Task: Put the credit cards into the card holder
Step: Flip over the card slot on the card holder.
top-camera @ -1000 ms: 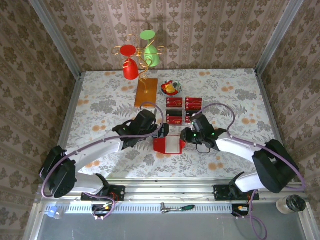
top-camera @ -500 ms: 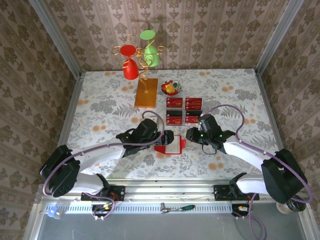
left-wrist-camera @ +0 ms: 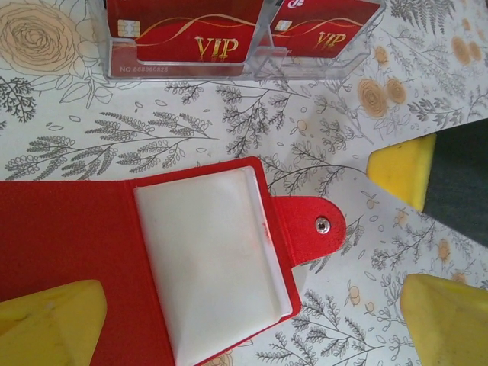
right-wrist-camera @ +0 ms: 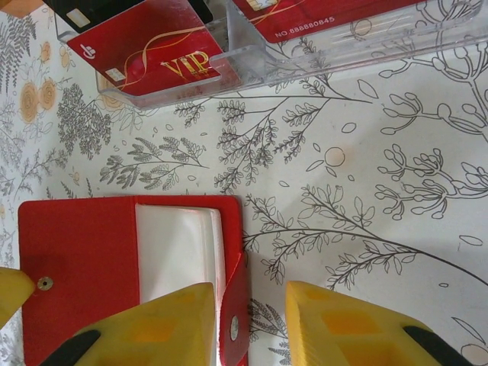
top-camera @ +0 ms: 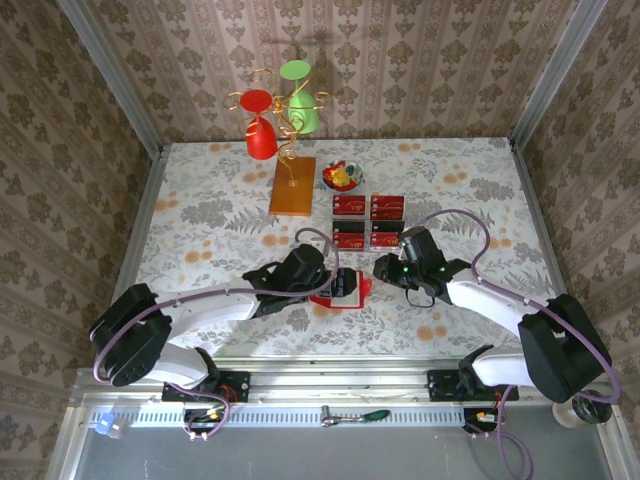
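The card holder [left-wrist-camera: 206, 259] lies open on the flowered table, red with pale sleeves, its snap tab [left-wrist-camera: 314, 227] pointing right. In the top view the card holder [top-camera: 356, 292] sits between both arms. My left gripper [left-wrist-camera: 244, 328] hangs open right over it, one yellow fingertip [left-wrist-camera: 46, 324] above the red cover. My right gripper [right-wrist-camera: 248, 328] is open at the holder's tab edge; the tab [right-wrist-camera: 232, 324] lies clear of its fingers, unpinched. The credit cards [left-wrist-camera: 183, 30] [right-wrist-camera: 152, 53] [top-camera: 368, 220], red with gold VIP lettering, rest in a clear tray [right-wrist-camera: 305, 53] just beyond.
A wire stand with a red and a green glass [top-camera: 278, 115] rises from an orange wooden base [top-camera: 292, 185] at the back. A small bowl of sweets [top-camera: 341, 178] sits beside the tray. Walls close in the table on three sides.
My left gripper has slid right and now covers much of the open card holder. The right gripper's jaws have parted a little and it has drawn slightly back from the holder.
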You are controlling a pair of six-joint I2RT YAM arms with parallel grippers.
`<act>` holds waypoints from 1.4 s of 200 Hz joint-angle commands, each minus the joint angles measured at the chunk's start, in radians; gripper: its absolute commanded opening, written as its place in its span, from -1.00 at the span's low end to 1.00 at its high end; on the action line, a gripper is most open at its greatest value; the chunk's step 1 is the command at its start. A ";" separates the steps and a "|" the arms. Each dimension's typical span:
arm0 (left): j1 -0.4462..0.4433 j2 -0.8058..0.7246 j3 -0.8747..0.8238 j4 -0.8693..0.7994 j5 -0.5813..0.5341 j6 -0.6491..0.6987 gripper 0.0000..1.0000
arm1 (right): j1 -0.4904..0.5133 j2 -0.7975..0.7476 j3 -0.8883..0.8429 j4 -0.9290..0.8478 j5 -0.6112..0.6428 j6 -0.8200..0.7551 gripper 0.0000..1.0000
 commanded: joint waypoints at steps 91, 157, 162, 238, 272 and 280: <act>-0.012 0.023 -0.070 0.005 -0.133 0.059 1.00 | 0.074 0.075 0.071 0.100 -0.085 0.082 -0.59; -0.014 0.045 -0.092 0.025 -0.148 0.080 1.00 | 0.124 0.217 0.115 0.165 -0.039 0.102 -0.67; -0.014 0.046 -0.094 0.026 -0.150 0.083 1.00 | 0.123 0.231 0.115 0.179 -0.041 0.097 -0.68; -0.015 0.099 -0.108 0.027 -0.179 0.130 1.00 | 0.121 0.358 0.119 0.260 -0.066 0.035 -0.78; -0.015 0.126 -0.105 0.022 -0.189 0.147 1.00 | 0.121 0.358 0.109 0.247 -0.058 0.026 -0.78; -0.015 0.129 -0.105 0.022 -0.188 0.150 1.00 | 0.121 0.355 0.109 0.238 -0.056 0.022 -0.78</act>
